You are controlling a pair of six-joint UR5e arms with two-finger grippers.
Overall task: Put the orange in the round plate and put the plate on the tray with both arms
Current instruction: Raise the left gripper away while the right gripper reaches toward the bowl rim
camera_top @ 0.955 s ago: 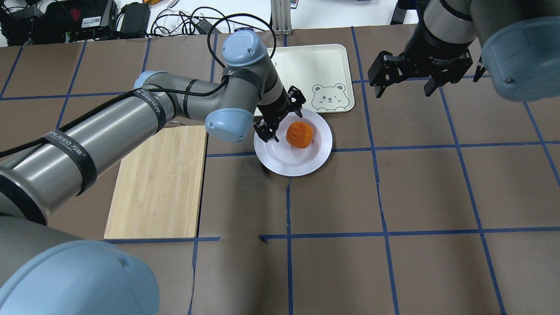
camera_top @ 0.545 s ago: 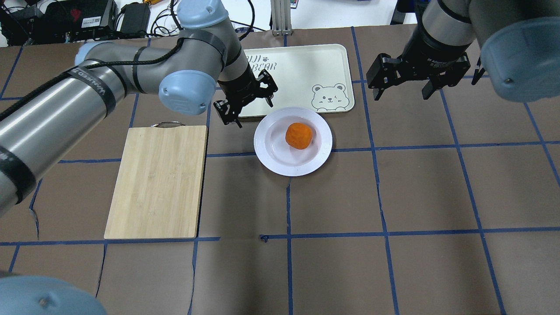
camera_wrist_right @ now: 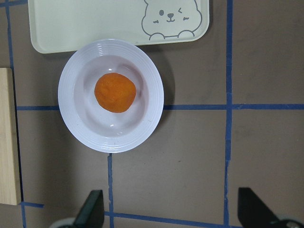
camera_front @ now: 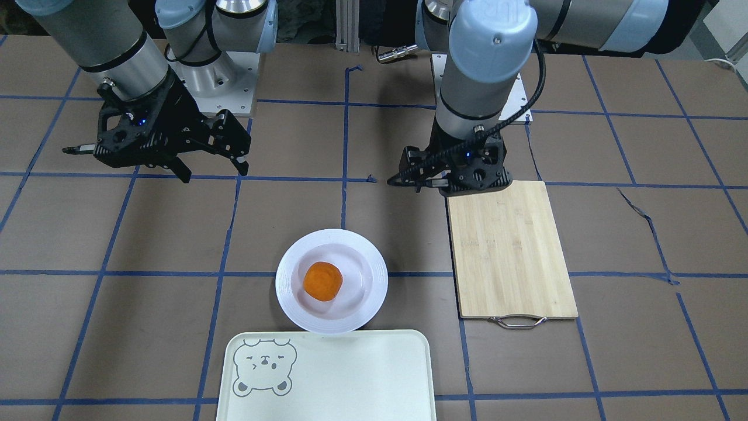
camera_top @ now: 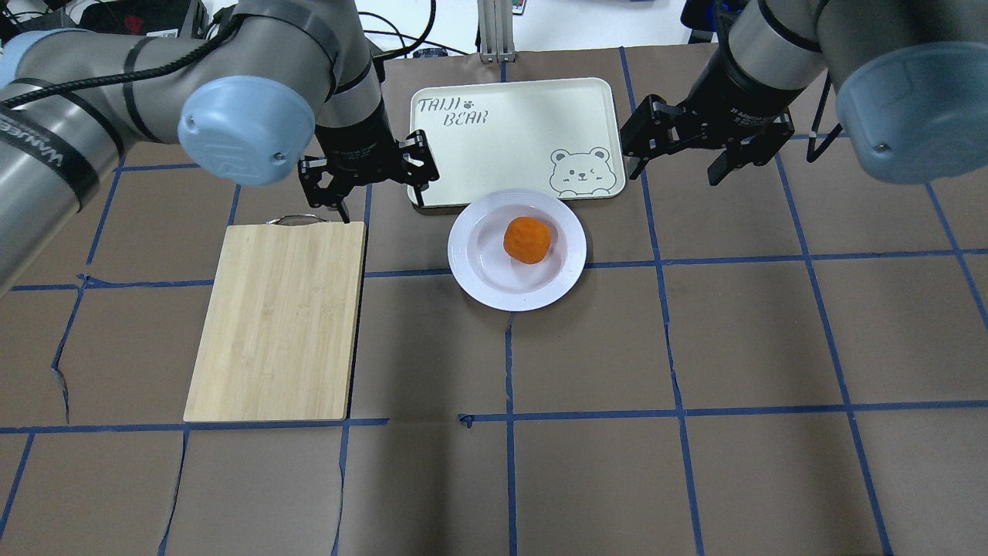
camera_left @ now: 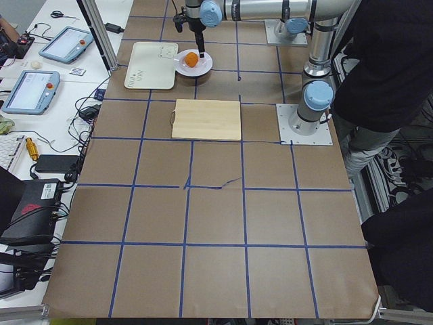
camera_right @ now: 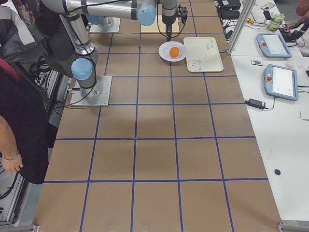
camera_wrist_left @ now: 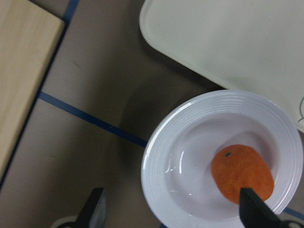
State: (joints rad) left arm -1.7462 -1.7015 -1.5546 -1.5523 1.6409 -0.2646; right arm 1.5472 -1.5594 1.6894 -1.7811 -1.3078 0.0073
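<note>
1. Step in hand: the orange [camera_top: 527, 239] already sits in the sunken centre of the round plate [camera_top: 567, 266]. That part of the task reads as done. The plate is not yet on the tray [camera_top: 509, 131]; moving it is what is left.
2. Left tool [camera_top: 369, 179]: fingers spread, holding nothing, clear of the worktop. The plate lies to its right, lower down and slightly farther from the robot.
3. Right tool [camera_top: 695, 150]: fingers spread, holding nothing. The plate lies to its left, lower down and slightly farther from the robot. The tray lies between the two tools.
4. Next move, as judged: the right tool must descend to one side of the ridged rim and pinch it. It must then lift level so the orange does not roll, and carry the plate forward onto the tray.
5. The right wrist view shows the whole plate, its far edge meeting the tray's edge. Whether they touch or overlap cannot be told.
6. The left wrist view crops the tray but shows the cutting board [camera_wrist_left: 19, 80] edge.
7. The overhead view alone shows the tray lettering. In the side views the tools are too small to judge.
</note>
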